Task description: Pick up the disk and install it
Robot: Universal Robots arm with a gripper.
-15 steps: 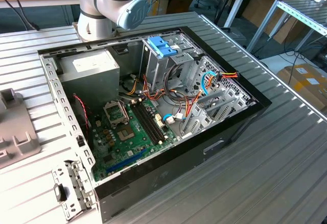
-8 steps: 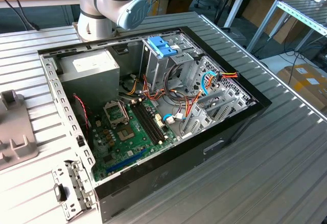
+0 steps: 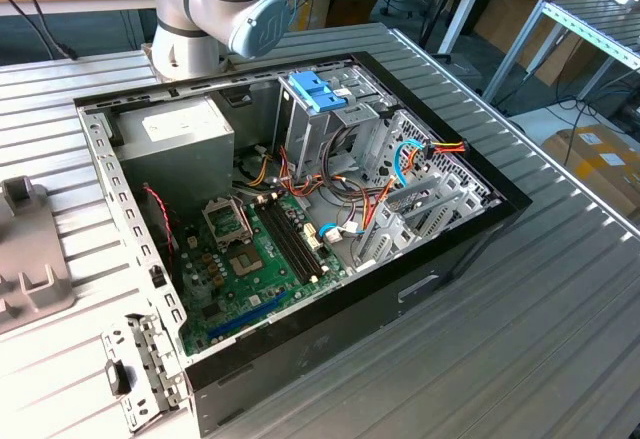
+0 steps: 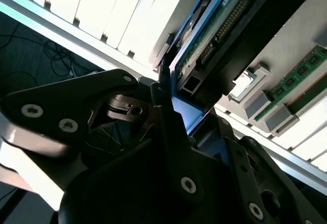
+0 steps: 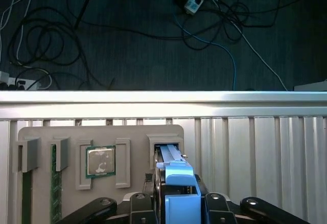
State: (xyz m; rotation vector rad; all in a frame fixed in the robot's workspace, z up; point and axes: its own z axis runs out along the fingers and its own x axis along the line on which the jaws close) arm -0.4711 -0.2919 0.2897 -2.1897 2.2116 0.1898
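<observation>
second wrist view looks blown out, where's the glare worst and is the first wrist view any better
In the second wrist view the ribbed table washes out to white, leaving the end effector, shut on the disk, a dark silhouette. In the first wrist view glare is one bright band along the table's edge; the floor beyond is dark.

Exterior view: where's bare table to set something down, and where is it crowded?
Bare: ribbed table on the exterior view's right of the computer case. Crowded: cables fill the case between motherboard and drive cage. In the first wrist view, the claw grips the disk at the grey holder.
</observation>
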